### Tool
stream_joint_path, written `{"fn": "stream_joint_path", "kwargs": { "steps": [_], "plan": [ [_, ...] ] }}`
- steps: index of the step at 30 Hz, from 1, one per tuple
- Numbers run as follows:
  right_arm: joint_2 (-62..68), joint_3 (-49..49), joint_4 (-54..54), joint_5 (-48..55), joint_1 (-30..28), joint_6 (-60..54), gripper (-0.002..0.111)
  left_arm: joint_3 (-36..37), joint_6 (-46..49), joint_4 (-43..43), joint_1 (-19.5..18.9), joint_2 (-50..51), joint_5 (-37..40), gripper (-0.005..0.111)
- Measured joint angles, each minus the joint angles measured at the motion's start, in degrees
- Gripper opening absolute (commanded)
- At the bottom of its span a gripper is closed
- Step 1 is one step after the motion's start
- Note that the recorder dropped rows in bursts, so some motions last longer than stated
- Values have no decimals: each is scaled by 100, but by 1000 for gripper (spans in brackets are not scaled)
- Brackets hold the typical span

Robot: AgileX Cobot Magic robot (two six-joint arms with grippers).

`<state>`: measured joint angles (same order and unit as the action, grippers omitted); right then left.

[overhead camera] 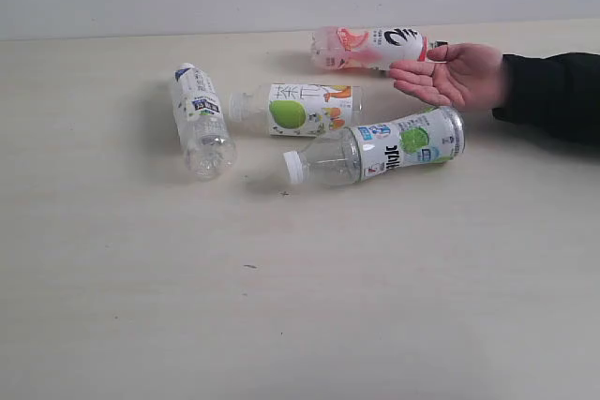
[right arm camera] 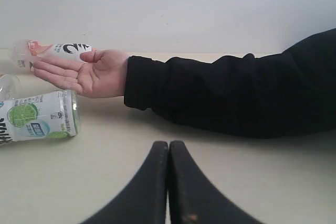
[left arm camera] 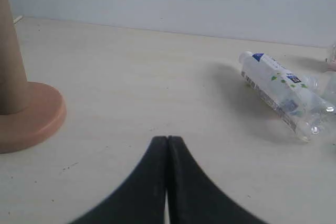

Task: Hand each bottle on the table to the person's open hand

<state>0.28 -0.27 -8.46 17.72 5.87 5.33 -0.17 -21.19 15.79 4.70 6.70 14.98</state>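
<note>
All four small clear plastic bottles lie on their sides on the pale beige, faintly grained tabletop [overhead camera: 281, 306], none yet handed over. The blue-and-white-labelled bottle [overhead camera: 202, 121] lies farthest from the bare, palm-up open hand [overhead camera: 450, 75], with the green-apple-labelled bottle [overhead camera: 300, 110] near it. The silver-blue lime-labelled bottle [overhead camera: 380, 147] lies just beside the hand, and the pink-and-white-labelled bottle [overhead camera: 375, 47] just behind its fingertips.

The left claw [left arm camera: 167, 139] and right claw [right arm camera: 169, 144] are both pressed together and hold nothing.

The lime-labelled bottle looks the sensible first pick for the right claw. Spread the jaws wide, come down across the labelled middle, square to the long axis, and close gently: thin smooth walls dent and a round body rolls. The bottles seem empty, though glare leaves that uncertain. Lay it lengthwise in the palm before letting go.
</note>
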Motion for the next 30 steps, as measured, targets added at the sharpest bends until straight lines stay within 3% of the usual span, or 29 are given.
{"fn": "stream_joint_path", "kwargs": {
  "steps": [14,18,24,25,26,28,30],
  "plan": [
    [0,0,0,0,0,0,0,5,-12,0,0,0,-178,0],
    [0,0,0,0,0,0,0,28,-545,-151,0,0,-1220,0],
    [0,0,0,0,0,0,0,32,-2160,-367,0,0,-4440,0],
    [0,0,0,0,0,0,0,-143,-2332,-487,0,69,-5051,0],
    [0,0,0,0,0,0,0,-311,-2408,-528,0,153,-5133,0],
    [0,0,0,0,0,0,0,-1641,-2583,-409,0,797,-4563,0],
    [0,0,0,0,0,0,0,-3004,-2743,348,0,1709,-3628,0]
  ]
}}
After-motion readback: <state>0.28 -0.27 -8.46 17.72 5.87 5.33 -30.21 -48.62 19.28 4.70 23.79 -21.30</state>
